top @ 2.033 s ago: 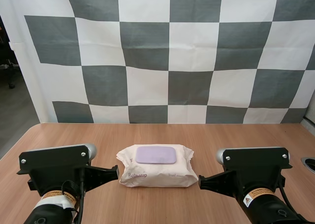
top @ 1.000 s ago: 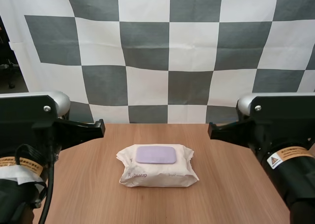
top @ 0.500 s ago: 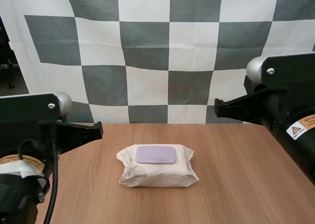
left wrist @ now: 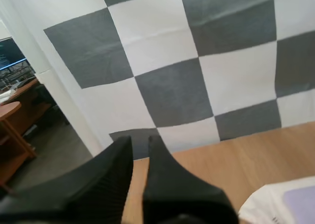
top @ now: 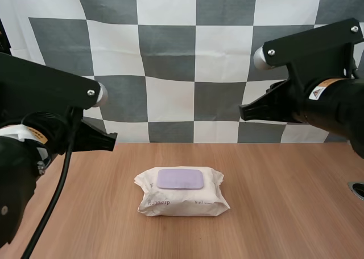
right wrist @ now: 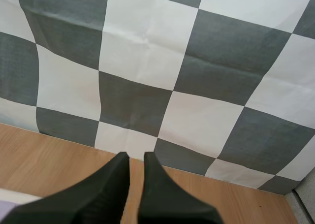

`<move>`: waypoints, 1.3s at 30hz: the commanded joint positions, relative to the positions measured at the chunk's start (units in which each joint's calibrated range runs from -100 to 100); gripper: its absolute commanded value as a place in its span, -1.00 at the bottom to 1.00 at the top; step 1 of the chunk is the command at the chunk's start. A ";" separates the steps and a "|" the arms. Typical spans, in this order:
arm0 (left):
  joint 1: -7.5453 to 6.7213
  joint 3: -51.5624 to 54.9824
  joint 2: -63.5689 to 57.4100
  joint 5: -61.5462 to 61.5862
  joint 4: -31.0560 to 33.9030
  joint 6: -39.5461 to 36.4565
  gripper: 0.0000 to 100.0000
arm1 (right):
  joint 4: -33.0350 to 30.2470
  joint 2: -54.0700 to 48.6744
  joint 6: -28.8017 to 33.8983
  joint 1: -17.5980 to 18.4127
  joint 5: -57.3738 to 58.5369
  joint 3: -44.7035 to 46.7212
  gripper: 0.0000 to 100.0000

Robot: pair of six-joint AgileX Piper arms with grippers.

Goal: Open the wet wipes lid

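Lighting bright, even and diffuse, from overhead. The soft white wet wipes pack with lilac lid (top: 182, 192) throws a thin, soft shadow on the light brown wooden table (top: 284, 213) along its near edge. The right arm's round silver joint cap (top: 260, 58) catches a small highlight. The black left gripper (left wrist: 140, 144) and black right gripper (right wrist: 136, 157) read as near-flat black.

Mid-way across the wooden surface (top: 284, 213): a white pack of wet wipes (top: 182, 201), lying flat, printed front toward the arms' bases. On its top face, a lilac lid (top: 180, 179), shut and level. Up at the left, well clear of the pack: the left tool (top: 108, 138), seen as one dark wedge, tip pointing inward. Up at the right and higher: the right tool (top: 245, 112), likewise a single dark wedge, tip pointing inward. Touching the pack: neither. At the right edge of the surface, a small dark round fitting (top: 356, 189).
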 commanded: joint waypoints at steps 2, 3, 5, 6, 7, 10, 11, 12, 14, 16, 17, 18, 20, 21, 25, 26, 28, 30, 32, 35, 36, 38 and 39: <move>0.22 -0.04 1.17 4.09 4.95 10.07 0.72 | -0.85 4.59 -0.01 -0.01 -0.03 -1.90 0.60; 0.22 -0.04 1.52 4.44 5.76 9.96 0.95 | -0.85 5.51 -0.01 -0.01 -0.03 -2.20 0.69; 0.24 -0.04 2.73 4.66 7.68 7.46 1.00 | -0.85 7.83 -0.01 -0.01 -0.03 -2.77 0.80; 0.24 -0.04 3.50 4.49 8.75 5.88 1.00 | -0.85 8.95 -0.01 -0.01 -0.03 -2.94 0.82; 0.24 -0.04 4.22 4.26 9.36 5.04 1.00 | -0.85 9.85 -0.01 -0.01 -0.03 -3.05 0.85; 0.24 -0.04 7.82 4.07 8.95 5.44 1.00 | -1.12 12.85 -1.10 -0.01 -0.03 -3.44 0.96; 0.24 -0.04 9.46 4.07 8.51 6.24 1.00 | -1.12 13.82 -1.93 -0.01 -0.03 -3.44 1.00; 0.24 -0.04 11.13 4.07 7.27 7.89 1.00 | -1.12 14.70 -2.78 -0.01 -0.03 -3.44 1.00; 0.24 -0.04 14.03 3.65 3.07 11.73 1.00 | -1.12 16.24 -4.87 -0.01 -0.03 -3.44 1.00; 0.24 -0.04 16.70 2.61 -3.23 15.86 1.00 | -1.12 17.45 -6.61 -0.01 0.76 -3.44 1.00; 0.24 -0.04 17.77 1.91 -7.36 18.21 1.00 | -1.12 18.02 -7.67 -0.01 1.18 -3.44 1.00; 0.24 -0.04 18.62 1.73 -11.44 20.45 1.00 | -1.12 18.56 -8.67 -0.01 1.60 -3.44 1.00; 0.24 -0.04 19.48 1.73 -17.57 24.07 1.00 | -1.12 18.98 -9.88 -0.01 2.26 -3.44 1.00; 0.24 -0.04 20.10 2.60 -22.11 27.41 1.00 | -1.12 18.96 -10.83 -0.01 3.00 -3.44 1.00; 0.24 0.54 22.11 3.49 -28.12 33.77 1.00 | -0.74 18.96 -12.99 -0.01 4.02 -3.44 1.00; 0.24 1.00 22.87 3.49 -28.76 34.90 1.00 | -0.74 18.96 -13.09 -0.01 4.05 -3.44 1.00; 0.24 2.09 24.88 3.49 -29.41 36.87 1.00 | -0.61 18.96 -13.87 -0.01 4.20 -3.44 1.00; 0.24 3.39 27.28 2.96 -29.82 38.63 1.00 | -0.36 18.96 -14.08 -0.01 4.20 -3.44 1.00; 0.24 5.20 30.32 1.18 -30.58 40.80 1.00 | 0.00 19.26 -14.12 -0.01 4.20 -3.44 1.00; 0.24 7.91 34.66 -0.70 -32.45 45.37 1.00 | 0.00 19.97 -14.73 -0.01 4.40 -3.44 1.00; 0.24 8.54 36.12 -1.11 -33.00 46.36 1.00 | 0.46 20.19 -15.35 -0.01 4.57 -3.44 1.00; 0.24 9.09 38.20 -3.25 -33.09 46.77 1.00 | 1.07 20.66 -15.43 -0.01 4.57 -3.44 1.00; 0.24 9.09 38.99 -4.79 -32.64 46.77 1.00 | 1.86 20.84 -15.61 -0.01 4.57 -3.44 1.00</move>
